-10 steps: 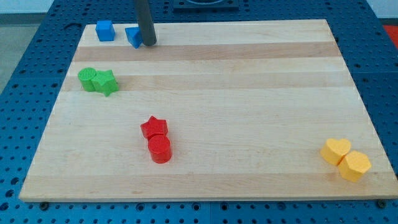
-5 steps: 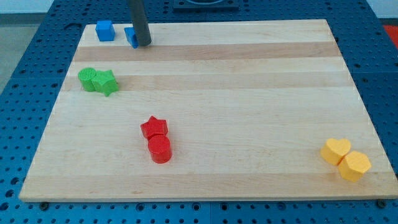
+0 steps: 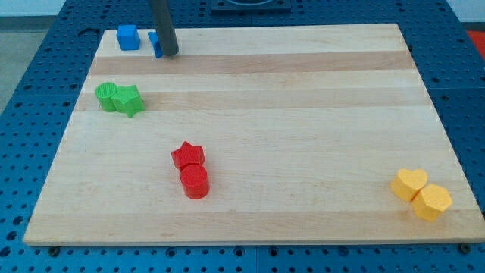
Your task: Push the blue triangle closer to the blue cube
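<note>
The blue cube (image 3: 127,36) sits at the view's top left corner of the wooden board (image 3: 303,114). The blue triangle (image 3: 154,44) lies just to its right, a small gap between them, and is mostly hidden behind my rod. My tip (image 3: 169,54) rests on the board against the triangle's right side.
A green cylinder (image 3: 107,96) and a green star (image 3: 129,100) touch at the view's left. A red star (image 3: 187,155) and a red cylinder (image 3: 195,181) touch at the lower middle. A yellow heart (image 3: 409,183) and a yellow hexagon (image 3: 433,202) sit at the bottom right.
My tip has slid to the view's left, pushing the blue triangle leftward. The gap between the triangle and the blue cube has shrunk.
</note>
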You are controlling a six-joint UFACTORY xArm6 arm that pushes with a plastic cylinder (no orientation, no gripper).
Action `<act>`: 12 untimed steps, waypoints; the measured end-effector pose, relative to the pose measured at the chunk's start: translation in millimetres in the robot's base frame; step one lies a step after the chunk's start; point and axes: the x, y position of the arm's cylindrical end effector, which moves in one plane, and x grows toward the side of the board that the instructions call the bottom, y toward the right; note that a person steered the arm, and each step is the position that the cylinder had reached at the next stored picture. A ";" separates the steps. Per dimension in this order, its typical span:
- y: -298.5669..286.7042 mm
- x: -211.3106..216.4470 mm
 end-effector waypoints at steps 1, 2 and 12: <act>-0.2 0.0; -0.2 0.0; -27.5 -15.0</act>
